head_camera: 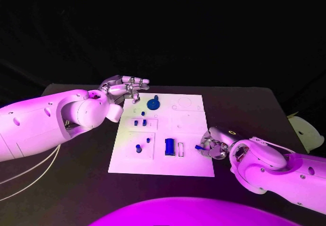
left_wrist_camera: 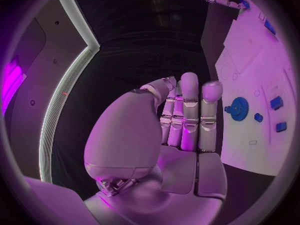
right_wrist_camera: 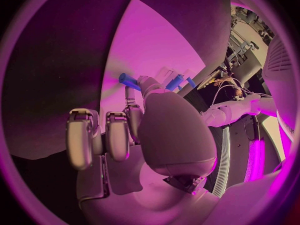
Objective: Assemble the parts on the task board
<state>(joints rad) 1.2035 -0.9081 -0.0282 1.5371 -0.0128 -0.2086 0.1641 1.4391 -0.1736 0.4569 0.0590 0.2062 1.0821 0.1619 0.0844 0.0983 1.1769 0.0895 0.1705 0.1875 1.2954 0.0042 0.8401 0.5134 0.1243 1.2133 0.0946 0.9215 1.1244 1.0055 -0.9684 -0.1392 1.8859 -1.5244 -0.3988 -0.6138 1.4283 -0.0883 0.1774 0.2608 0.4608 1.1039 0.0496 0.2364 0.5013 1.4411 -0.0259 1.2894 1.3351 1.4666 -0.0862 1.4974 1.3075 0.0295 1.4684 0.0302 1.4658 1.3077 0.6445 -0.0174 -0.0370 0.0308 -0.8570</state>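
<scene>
1. A black table (head_camera: 75, 188) carries the white board (head_camera: 183, 155) at frame centre.
2. The right hand (head_camera: 212, 146), at the board's lower right edge, pinches a small blue peg (head_camera: 198, 147), probably ready to seat it.
3. The left hand (head_camera: 126, 89), upper left of the board, holds nothing, fingers together and fairly straight, parked beside the blue gear (head_camera: 153, 103).
4. On the board: one gear, one blue block (head_camera: 169, 146), and about five small blue pieces; the exact count is hard to tell.

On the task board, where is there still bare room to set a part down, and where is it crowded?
Bare: the task board's near right corner and the right column behind the right hand, up to the far edge. Crowded: the left half, from the blue gear by the left hand down past small blue parts to the blue block.
</scene>
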